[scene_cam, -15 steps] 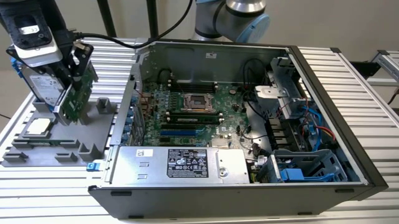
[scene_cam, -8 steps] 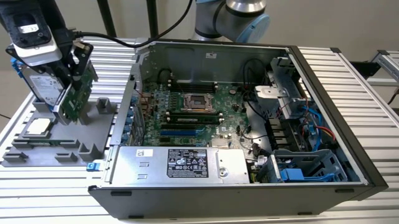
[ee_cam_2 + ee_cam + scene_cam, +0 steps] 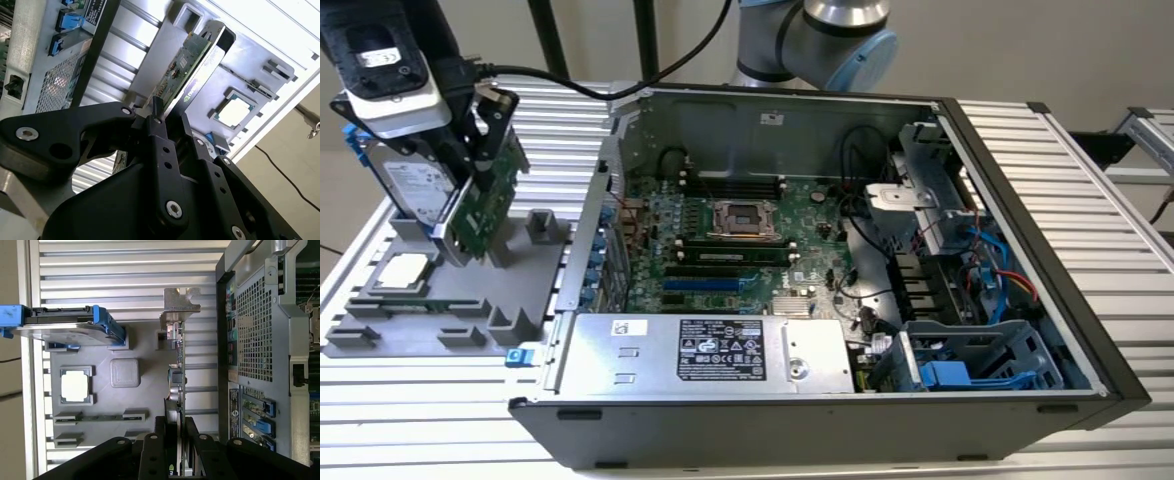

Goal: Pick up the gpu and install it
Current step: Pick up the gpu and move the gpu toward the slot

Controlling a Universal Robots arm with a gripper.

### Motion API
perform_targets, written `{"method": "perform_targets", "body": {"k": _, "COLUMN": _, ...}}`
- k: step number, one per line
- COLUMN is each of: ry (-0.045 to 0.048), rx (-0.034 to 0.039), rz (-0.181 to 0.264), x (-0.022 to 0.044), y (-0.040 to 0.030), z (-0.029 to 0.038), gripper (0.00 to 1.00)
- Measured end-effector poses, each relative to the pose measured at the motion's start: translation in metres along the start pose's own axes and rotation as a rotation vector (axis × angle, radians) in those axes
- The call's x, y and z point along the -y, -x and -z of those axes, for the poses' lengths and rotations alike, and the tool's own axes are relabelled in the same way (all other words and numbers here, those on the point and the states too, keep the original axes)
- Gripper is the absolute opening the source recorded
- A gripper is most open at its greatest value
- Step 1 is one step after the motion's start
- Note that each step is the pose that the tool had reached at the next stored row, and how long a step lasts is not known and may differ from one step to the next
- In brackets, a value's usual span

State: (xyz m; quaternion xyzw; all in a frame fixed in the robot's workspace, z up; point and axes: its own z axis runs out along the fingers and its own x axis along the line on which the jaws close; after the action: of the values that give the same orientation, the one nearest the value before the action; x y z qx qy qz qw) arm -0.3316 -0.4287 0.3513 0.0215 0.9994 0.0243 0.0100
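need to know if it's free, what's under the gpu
The grey tray lies under the gpu, which the claw grips upright. The gpu's lower edge covers its slot there, so whether it is clear of the tray cannot be told.

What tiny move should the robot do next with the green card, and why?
Probably lift it straight up. The gripper is shut on the gpu, which stands upright at the grey holder, with the hard drive close beside it, so sliding sideways might snag.

Shiny bare metal (gpu (image 3: 177,372) bracket (image 3: 178,304))
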Motion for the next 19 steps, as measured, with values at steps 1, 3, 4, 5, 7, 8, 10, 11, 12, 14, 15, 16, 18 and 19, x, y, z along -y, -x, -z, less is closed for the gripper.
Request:
{"method": "perform_targets", "body": {"k": 1, "ry": 0.0, "rx": -0.0001, "rz": 0.0, "x": 0.0, "y": 0.0, "z": 0.0, "gripper": 0.0}}
{"method": "perform_targets", "body": {"k": 3, "ry": 0.0, "rx": -0.0001, "rz": 0.0, "x": 0.0, "y": 0.0, "z": 0.0003, "gripper": 0.0}}
{"method": "perform_targets", "body": {"k": 4, "ry": -0.0001, "rx": -0.0002, "rz": 0.0, "x": 0.0, "y": 0.0, "z": 0.0007, "gripper": 0.0}}
{"method": "perform_targets", "body": {"k": 5, "ry": -0.0001, "rx": -0.0002, "rz": 0.0, "x": 0.0, "y": 0.0, "z": 0.0012, "gripper": 0.0}}
{"method": "perform_targets", "body": {"k": 7, "ry": 0.0, "rx": -0.0001, "rz": 0.0, "x": -0.0001, "y": 0.0, "z": 0.0023, "gripper": 0.0}}
{"method": "perform_targets", "body": {"k": 8, "ry": 0.0, "rx": -0.0001, "rz": 0.0, "x": -0.0002, "y": 0.0, "z": 0.0031, "gripper": 0.0}}
{"method": "perform_targets", "body": {"k": 10, "ry": 0.0, "rx": -0.0001, "rz": 0.0, "x": -0.0002, "y": 0.0001, "z": 0.0047, "gripper": 0.0}}
{"method": "perform_targets", "body": {"k": 11, "ry": 0.0, "rx": -0.0001, "rz": 0.0, "x": -0.0003, "y": 0.0001, "z": 0.0056, "gripper": 0.0}}
{"method": "perform_targets", "body": {"k": 12, "ry": 0.0, "rx": -0.0001, "rz": 0.0, "x": -0.0003, "y": 0.0001, "z": 0.0064, "gripper": 0.0}}
{"method": "perform_targets", "body": {"k": 14, "ry": 0.0, "rx": -0.0001, "rz": 0.0, "x": -0.0004, "y": 0.0002, "z": 0.008, "gripper": 0.0}}
{"method": "perform_targets", "body": {"k": 15, "ry": 0.0001, "rx": 0.0, "rz": 0.0, "x": -0.0004, "y": 0.0002, "z": 0.0086, "gripper": 0.0}}
{"method": "perform_targets", "body": {"k": 16, "ry": 0.0001, "rx": 0.0, "rz": 0.0, "x": -0.0005, "y": 0.0002, "z": 0.0094, "gripper": 0.0}}
{"method": "perform_targets", "body": {"k": 18, "ry": 0.0001, "rx": 0.0, "rz": 0.0, "x": -0.0005, "y": 0.0002, "z": 0.0107, "gripper": 0.0}}
{"method": "perform_targets", "body": {"k": 19, "ry": 0.0001, "rx": 0.0, "rz": 0.0, "x": -0.0005, "y": 0.0002, "z": 0.0114, "gripper": 0.0}}
